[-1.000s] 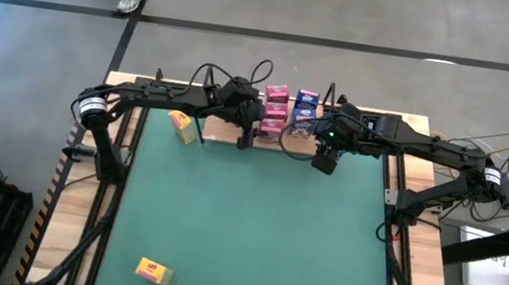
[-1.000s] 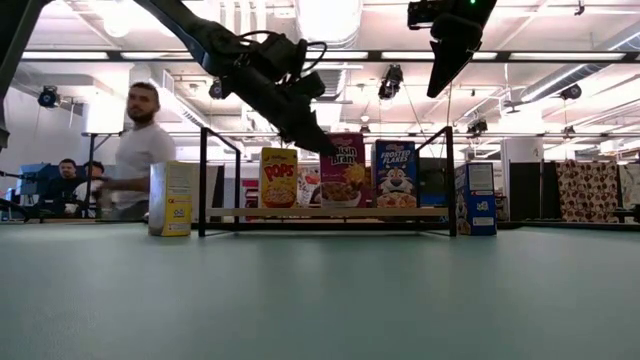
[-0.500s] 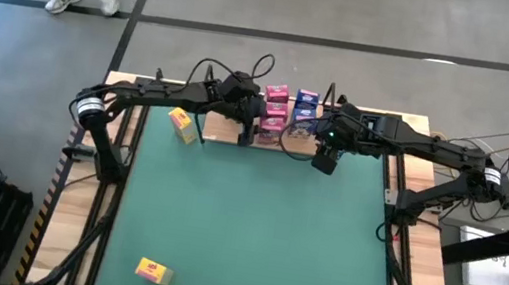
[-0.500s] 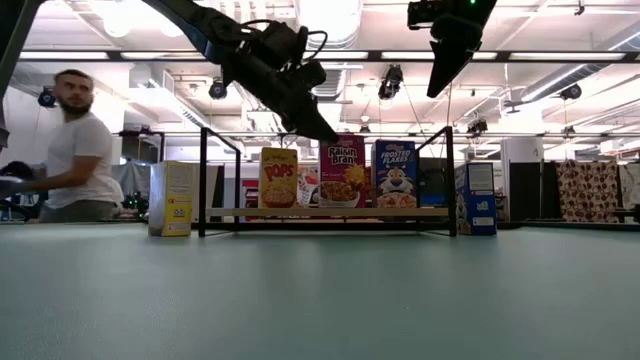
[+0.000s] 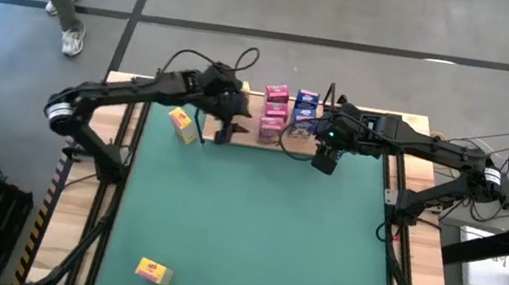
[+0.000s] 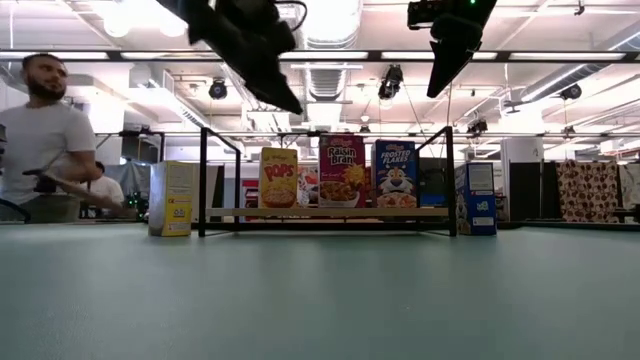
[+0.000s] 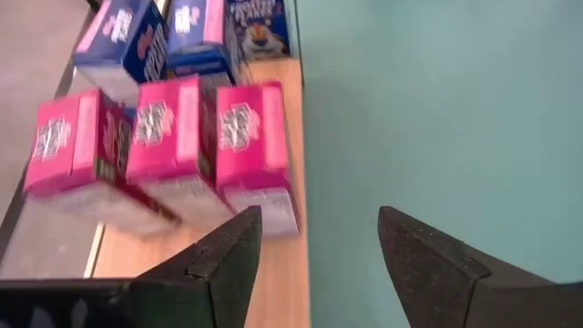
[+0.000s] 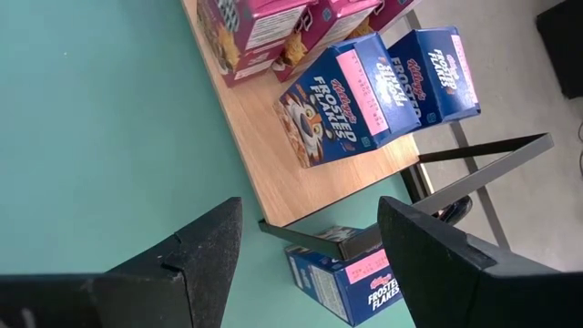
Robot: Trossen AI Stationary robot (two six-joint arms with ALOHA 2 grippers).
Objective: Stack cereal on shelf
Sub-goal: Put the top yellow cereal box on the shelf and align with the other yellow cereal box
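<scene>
Two dark robot arms hang over the far end of a green worktop, each with its pincer spread apart and holding nothing. The left pincer hovers above the left part of the shelf, a light wooden board with thin black wire uprights; seen from the low camera it sits high, well above the boxes. From its wrist camera, the gap between the two dark fingers lies to the right of three pink cereal boxes ranged side by side on the board, with blue ones behind them. The right pincer is poised above the right part of the shelf, and in the low view it too hangs clear above the boxes.

On the shelf, the low view shows a yellow Pops box, a Raisin Bran box and a blue Frosted Flakes box upright in a row. Another blue box stands on the worktop just outside the shelf's right upright. A yellow box by the shelf stands on the worktop beside the left upright, and a far yellow box lies well apart near the worktop's front left corner.

Beyond the worktop, a person is at the left of the room.
</scene>
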